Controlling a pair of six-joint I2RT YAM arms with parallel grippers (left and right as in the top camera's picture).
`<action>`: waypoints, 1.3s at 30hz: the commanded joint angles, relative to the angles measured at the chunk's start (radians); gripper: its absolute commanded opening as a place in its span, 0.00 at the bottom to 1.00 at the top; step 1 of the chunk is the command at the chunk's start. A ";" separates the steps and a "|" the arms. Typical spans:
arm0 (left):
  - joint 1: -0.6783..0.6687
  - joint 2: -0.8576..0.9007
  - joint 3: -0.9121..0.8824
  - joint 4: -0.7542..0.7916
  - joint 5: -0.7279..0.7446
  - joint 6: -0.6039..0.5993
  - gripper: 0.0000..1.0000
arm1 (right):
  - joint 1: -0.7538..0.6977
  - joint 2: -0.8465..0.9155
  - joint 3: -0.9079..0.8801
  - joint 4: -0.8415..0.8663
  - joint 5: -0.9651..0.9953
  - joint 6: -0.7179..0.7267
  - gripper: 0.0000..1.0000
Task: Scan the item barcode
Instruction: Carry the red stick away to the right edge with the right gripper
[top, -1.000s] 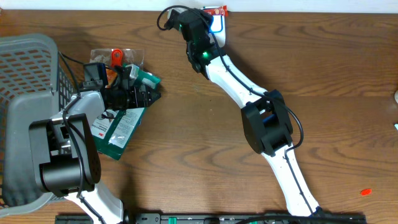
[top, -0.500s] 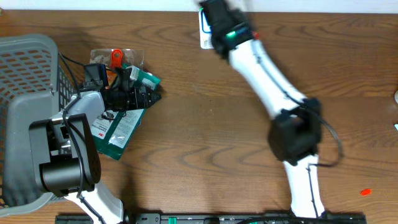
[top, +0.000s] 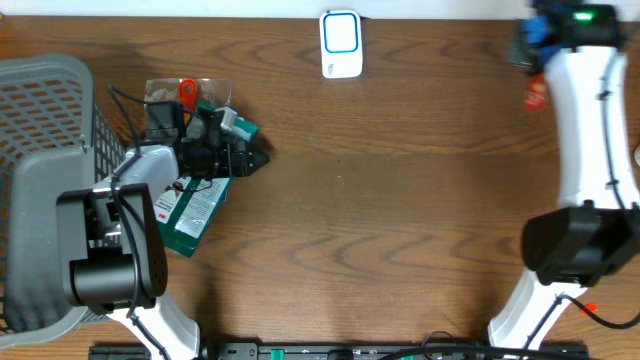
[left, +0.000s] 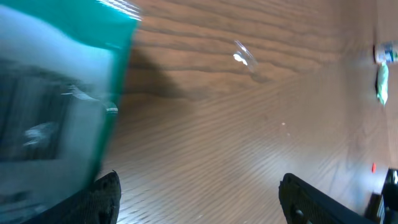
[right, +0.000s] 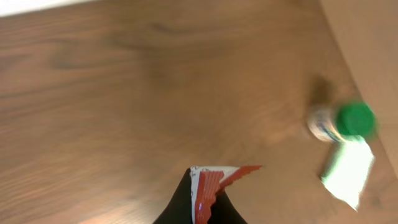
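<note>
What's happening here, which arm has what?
The right tool is shut on a small red-and-white packet, held near the far right corner of the table, well away from the white scanner at the middle of the far edge. The left tool is open with nothing between its fingers, sitting over the pile of green packets beside the grey basket. Nothing is in front of the scanner right now.

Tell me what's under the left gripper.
A green packet lies under the left gripper, next to a clear bag. The gripper covers the packet's top end; contact cannot be told.
</note>
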 joint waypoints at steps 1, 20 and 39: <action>-0.045 -0.005 -0.002 -0.006 -0.006 0.016 0.81 | -0.124 -0.023 0.010 -0.053 -0.008 0.025 0.01; -0.210 -0.012 -0.001 0.002 -0.013 -0.023 0.82 | -0.621 -0.021 -0.187 0.186 -0.195 -0.150 0.01; -0.372 -0.286 -0.001 -0.014 -0.231 -0.112 0.83 | -0.667 0.020 -0.474 0.552 -0.177 -0.150 0.69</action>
